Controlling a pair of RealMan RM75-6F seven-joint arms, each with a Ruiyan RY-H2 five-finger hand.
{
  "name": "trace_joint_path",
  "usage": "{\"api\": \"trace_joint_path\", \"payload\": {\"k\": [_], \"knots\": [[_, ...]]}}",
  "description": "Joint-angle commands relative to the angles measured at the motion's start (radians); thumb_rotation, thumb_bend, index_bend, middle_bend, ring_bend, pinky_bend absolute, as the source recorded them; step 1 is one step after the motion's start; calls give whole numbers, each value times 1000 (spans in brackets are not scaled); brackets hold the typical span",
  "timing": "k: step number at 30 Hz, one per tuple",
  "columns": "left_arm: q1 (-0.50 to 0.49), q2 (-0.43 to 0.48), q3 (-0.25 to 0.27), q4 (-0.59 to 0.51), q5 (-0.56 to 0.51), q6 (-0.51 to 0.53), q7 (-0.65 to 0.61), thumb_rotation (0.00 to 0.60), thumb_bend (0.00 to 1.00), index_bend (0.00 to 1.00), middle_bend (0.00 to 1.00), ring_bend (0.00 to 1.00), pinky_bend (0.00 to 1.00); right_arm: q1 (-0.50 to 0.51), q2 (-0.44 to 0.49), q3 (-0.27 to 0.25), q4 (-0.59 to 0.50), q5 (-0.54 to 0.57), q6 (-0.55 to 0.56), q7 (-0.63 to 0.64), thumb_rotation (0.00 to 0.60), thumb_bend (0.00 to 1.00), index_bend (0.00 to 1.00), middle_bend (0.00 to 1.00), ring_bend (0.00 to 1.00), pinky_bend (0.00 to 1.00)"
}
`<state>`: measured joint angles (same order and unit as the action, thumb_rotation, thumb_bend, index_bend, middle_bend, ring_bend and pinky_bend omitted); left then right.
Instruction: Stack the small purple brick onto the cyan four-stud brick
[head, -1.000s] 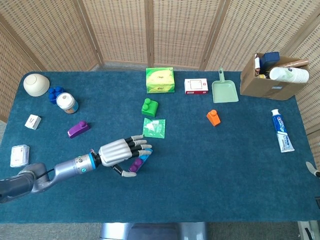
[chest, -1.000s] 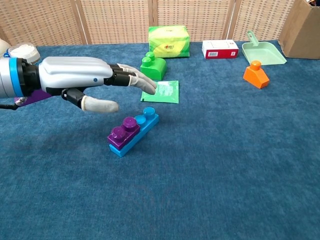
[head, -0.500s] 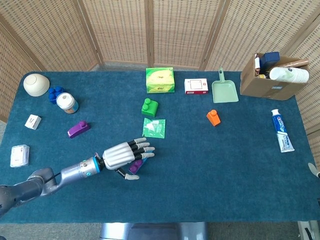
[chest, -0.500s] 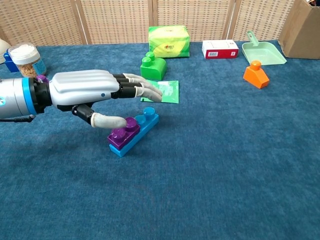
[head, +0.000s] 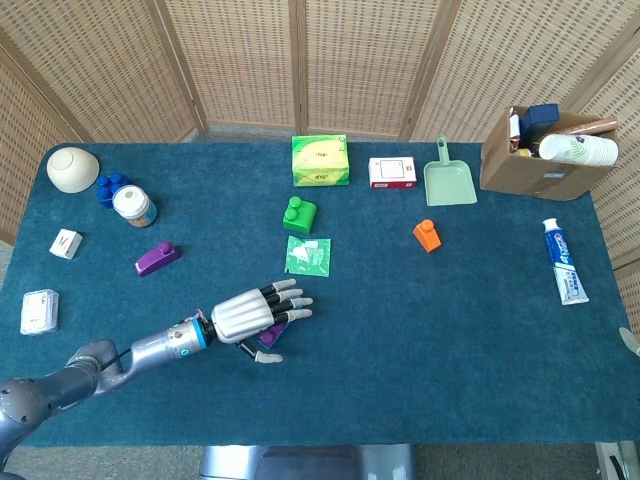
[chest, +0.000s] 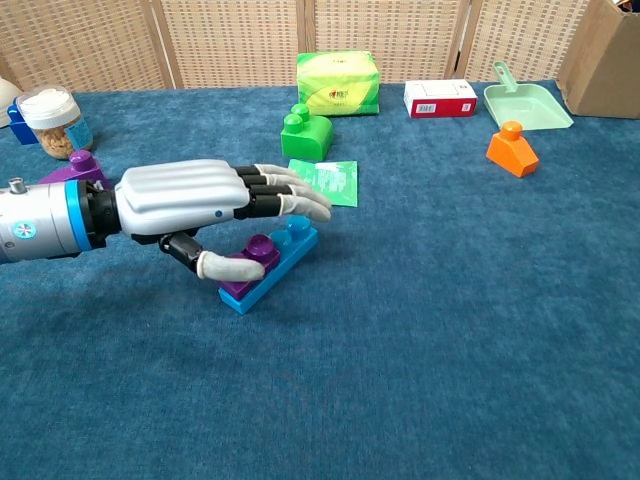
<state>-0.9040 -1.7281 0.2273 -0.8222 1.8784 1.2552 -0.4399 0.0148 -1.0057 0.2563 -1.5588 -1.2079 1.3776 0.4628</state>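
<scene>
Blue carpeted table (head: 450, 320), wicker screens (head: 370, 60) behind, left hand (chest: 215, 205) spread flat over small purple brick (chest: 255, 262).

Purple brick (chest: 252, 262), cyan brick (chest: 285, 254)

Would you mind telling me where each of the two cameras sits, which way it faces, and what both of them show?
Head view: high above the near edge, looking steeply down on the whole blue table; the left arm and left hand reach in from lower left.
Chest view: well above the table, looking down at a slant, facing the wicker screens; the left hand fills the left side.
Shared: the left hand over the small purple brick on the cyan four-stud brick, green brick, orange brick.
</scene>
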Motion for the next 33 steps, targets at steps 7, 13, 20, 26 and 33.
{"api": "trace_joint_path", "payload": {"k": [7,13,20,26,33], "knots": [[6,-51,1,63,16,8,7,0,270,66,0,0,0,0,1,1,5,-1,-1,7,600,177,339,192,0,132],[9,-86,6,108,26,10,13,0,270,66,0,0,0,0,1,1,8,-1,-2,13,600,178,339,193,0,132],[-3,-124,-2,150,26,4,3,0,270,66,0,0,0,-5,2,0,11,2,0,15,600,177,339,193,0,132],[-5,-147,2,181,29,1,4,0,270,66,0,0,0,-10,6,0,11,4,4,20,600,177,339,193,0,132],[-1,-164,9,214,30,2,-1,0,270,67,0,0,0,-14,9,0,11,6,5,21,600,177,339,192,0,132]]}}
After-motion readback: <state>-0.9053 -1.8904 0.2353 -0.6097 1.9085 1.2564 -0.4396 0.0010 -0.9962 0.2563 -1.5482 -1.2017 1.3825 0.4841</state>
